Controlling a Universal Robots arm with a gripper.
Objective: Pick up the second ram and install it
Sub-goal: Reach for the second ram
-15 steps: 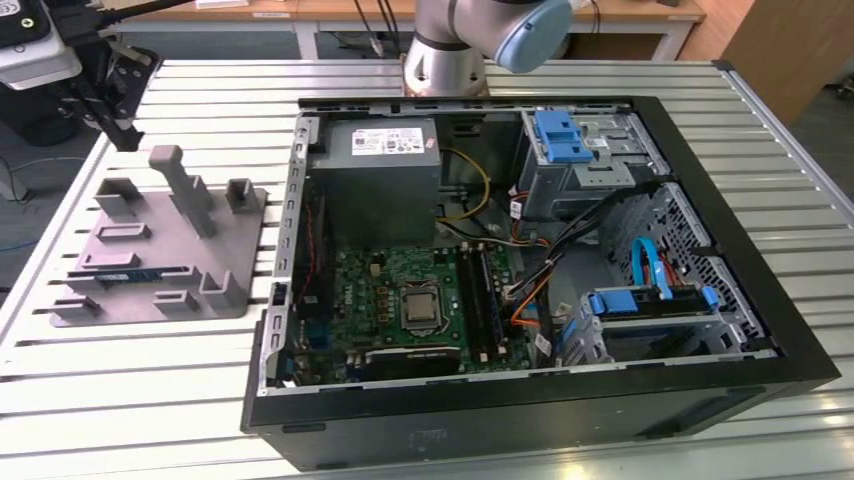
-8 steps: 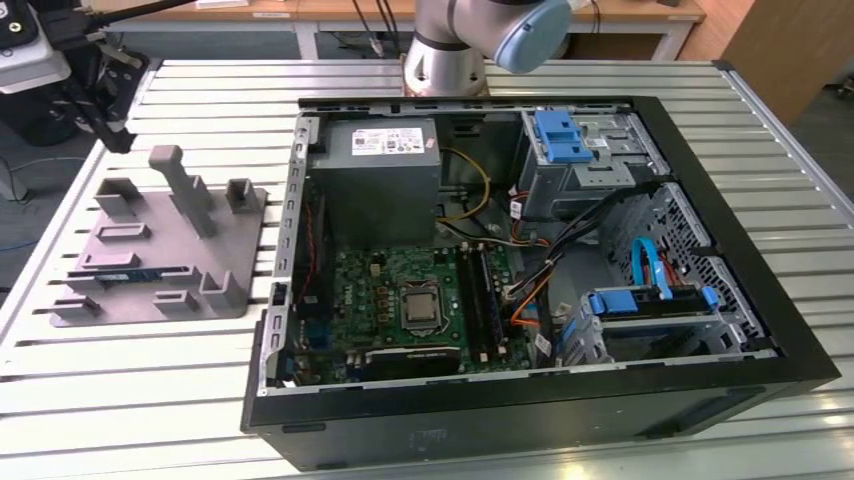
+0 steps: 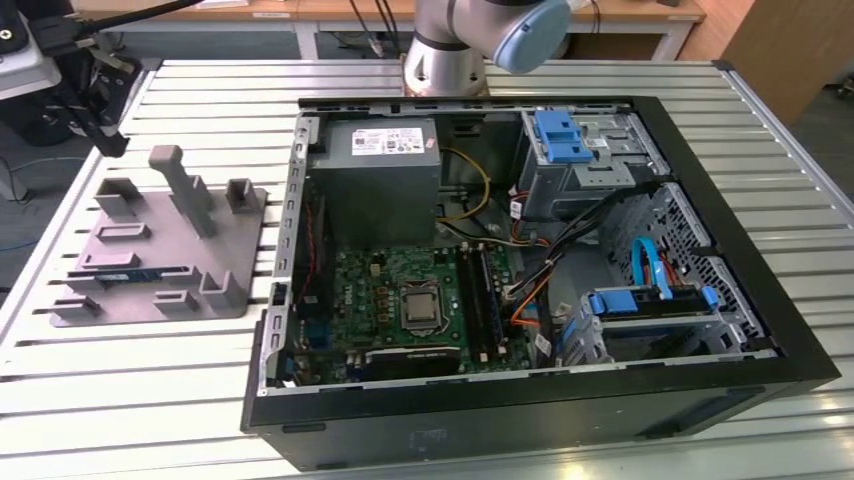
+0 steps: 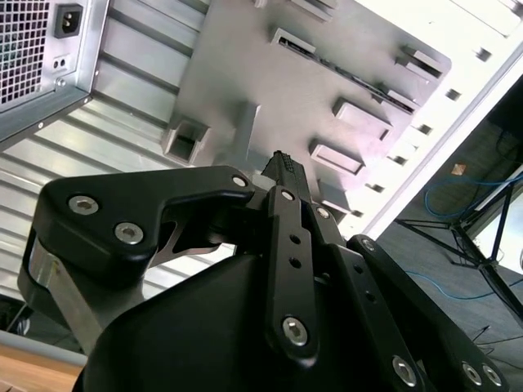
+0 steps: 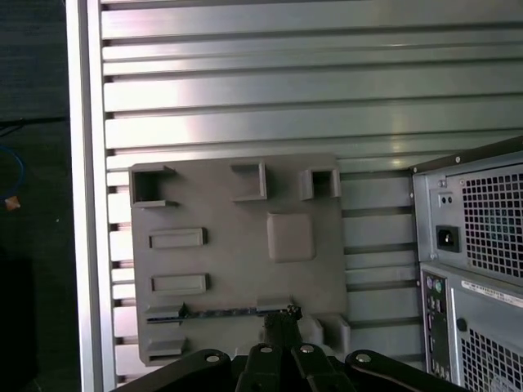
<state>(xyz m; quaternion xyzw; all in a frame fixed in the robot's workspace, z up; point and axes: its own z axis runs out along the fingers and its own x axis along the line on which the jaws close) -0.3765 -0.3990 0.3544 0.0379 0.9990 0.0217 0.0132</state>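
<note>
The second ram [image 3: 134, 272], a thin blue stick, stands on edge in holders near the front of the grey fixture plate [image 3: 174, 250], at the exterior view's left. The first wrist view looks down on it as a dark narrow strip [image 5: 233, 311] along one side of the plate [image 5: 237, 269]. My gripper [image 5: 282, 320] hangs well above the plate by one end of that strip. Its fingers are pressed together with nothing between them. In the second wrist view the gripper [image 4: 282, 161] points at the plate [image 4: 237, 65]. The green motherboard [image 3: 400, 300] with its long black slots [image 3: 483, 295] lies inside the open computer case [image 3: 534, 425].
The case holds a grey power supply [image 3: 380, 170], blue drive cages [image 3: 561, 135] and loose cables. Its rear panel [image 5: 482, 245] is close beside the plate. The arm's base [image 3: 447, 60] stands behind the case. The slatted metal table [image 3: 120, 390] ends just past the plate.
</note>
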